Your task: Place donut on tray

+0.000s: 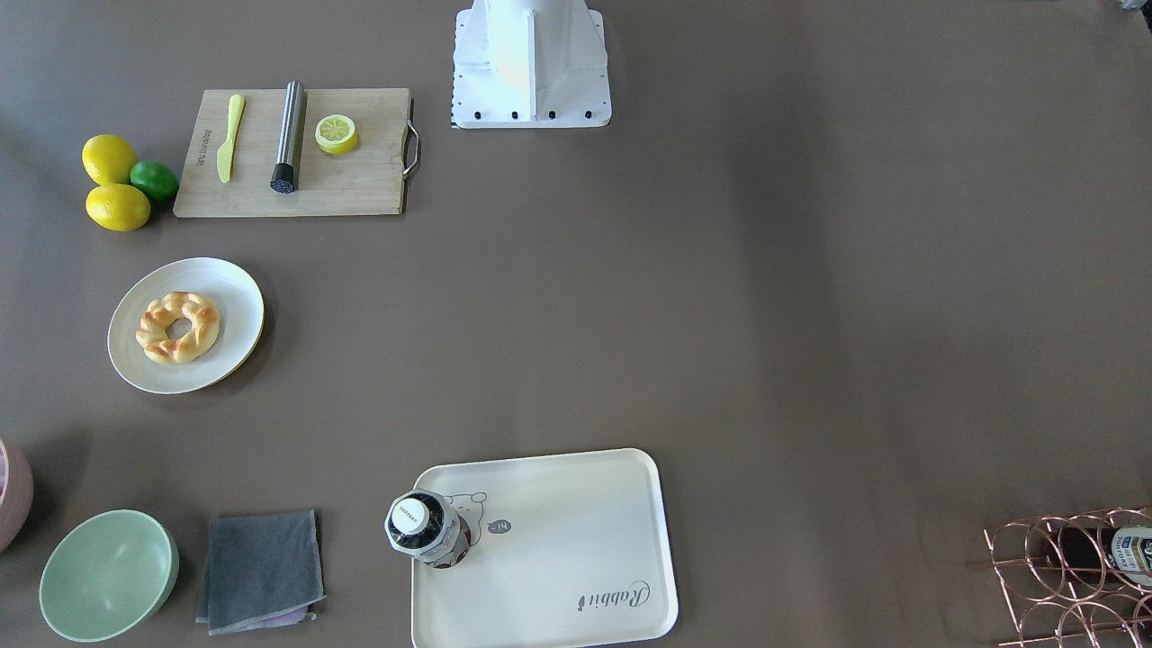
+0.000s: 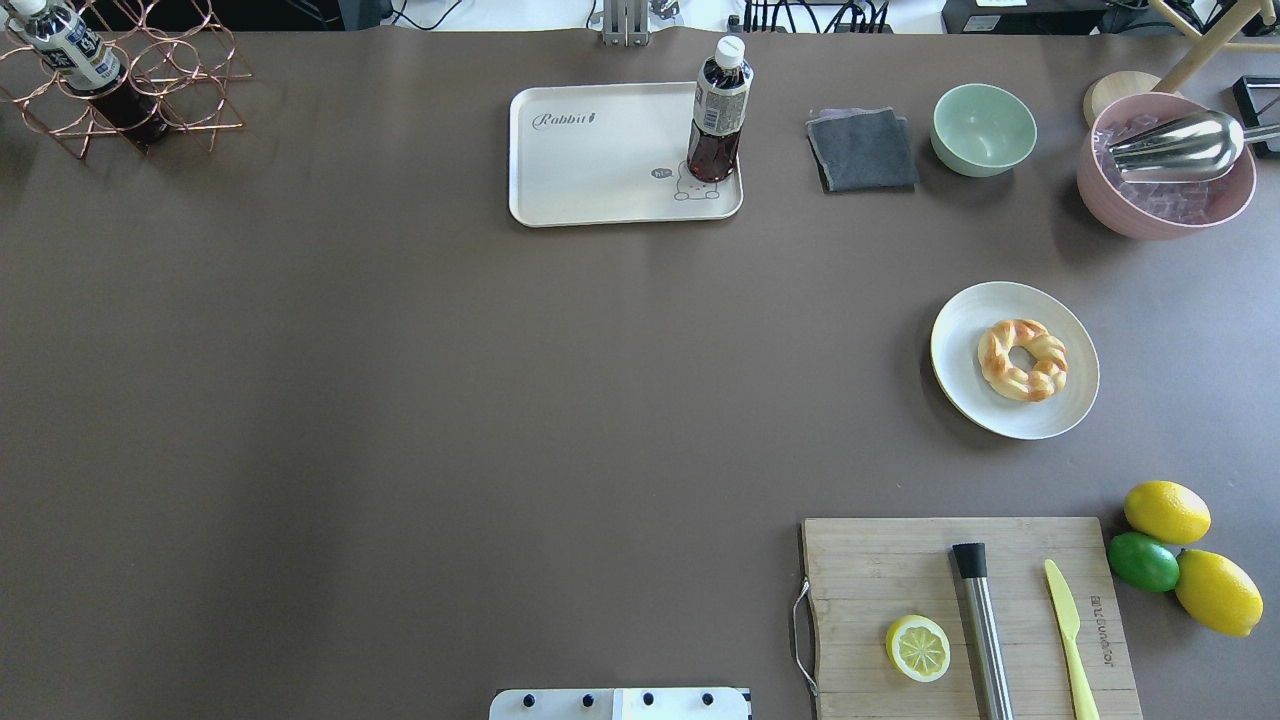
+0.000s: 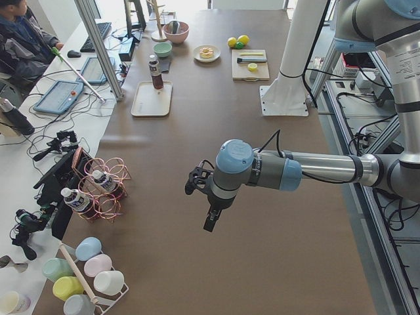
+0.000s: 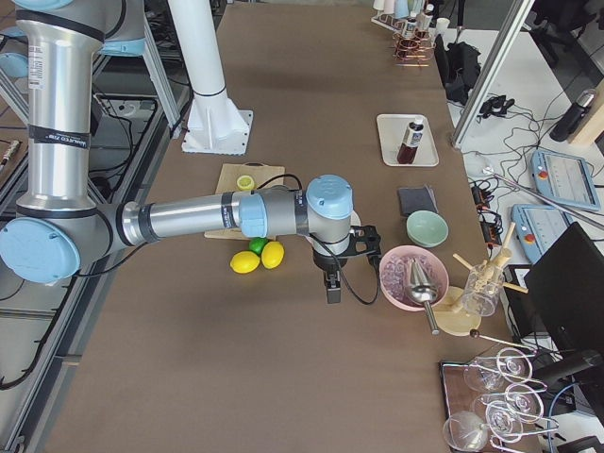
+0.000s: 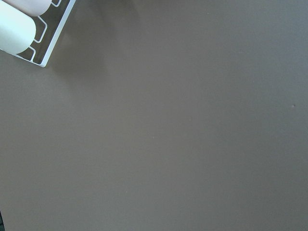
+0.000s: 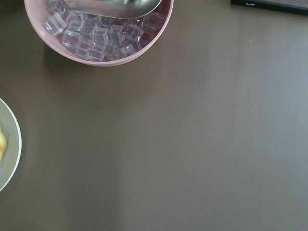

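The golden twisted donut (image 1: 178, 327) lies on a round white plate (image 1: 229, 288) on the robot's right side; it also shows in the overhead view (image 2: 1022, 359). The cream "Rabbit" tray (image 1: 558, 531) sits at the table's far edge (image 2: 600, 150) with a dark drink bottle (image 2: 716, 115) standing on one corner. My left gripper (image 3: 209, 220) hangs over bare table far from both. My right gripper (image 4: 334, 291) hangs beside the pink bowl, near the plate's edge (image 6: 7, 144). Both are open.
A wooden cutting board (image 2: 900, 570) holds a lemon half (image 2: 918, 647), a steel muddler and a yellow knife. Lemons and a lime (image 2: 1143, 561) lie beside it. A pink ice bowl (image 2: 1165, 165), green bowl (image 2: 984, 128), grey cloth (image 2: 862, 149) and copper bottle rack (image 2: 120, 90) line the far edge.
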### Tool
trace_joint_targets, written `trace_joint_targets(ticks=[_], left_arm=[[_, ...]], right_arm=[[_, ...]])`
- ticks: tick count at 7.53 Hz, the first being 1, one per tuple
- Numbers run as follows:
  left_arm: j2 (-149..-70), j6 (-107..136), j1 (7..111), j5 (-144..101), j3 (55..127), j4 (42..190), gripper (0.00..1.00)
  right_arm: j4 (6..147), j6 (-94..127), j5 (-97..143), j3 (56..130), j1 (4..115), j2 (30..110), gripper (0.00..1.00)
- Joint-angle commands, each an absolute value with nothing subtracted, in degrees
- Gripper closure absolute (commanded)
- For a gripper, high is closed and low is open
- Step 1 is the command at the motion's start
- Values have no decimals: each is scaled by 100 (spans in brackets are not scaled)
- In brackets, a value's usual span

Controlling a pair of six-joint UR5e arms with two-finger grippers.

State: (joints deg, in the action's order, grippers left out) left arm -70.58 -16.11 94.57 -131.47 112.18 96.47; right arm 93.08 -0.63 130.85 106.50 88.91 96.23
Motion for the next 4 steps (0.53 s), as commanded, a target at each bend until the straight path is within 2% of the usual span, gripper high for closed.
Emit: trace_joint_targets(ticks=[1, 4], left_arm=[[-6935, -1600, 9457, -13157, 11057, 9949, 3], [-6935, -1608, 9422, -13427, 11057, 9914, 3]], right_arm=[[9308, -44, 13096, 10652, 8658, 9606, 0], [8784, 987, 13270, 10635, 8351, 9606, 0]])
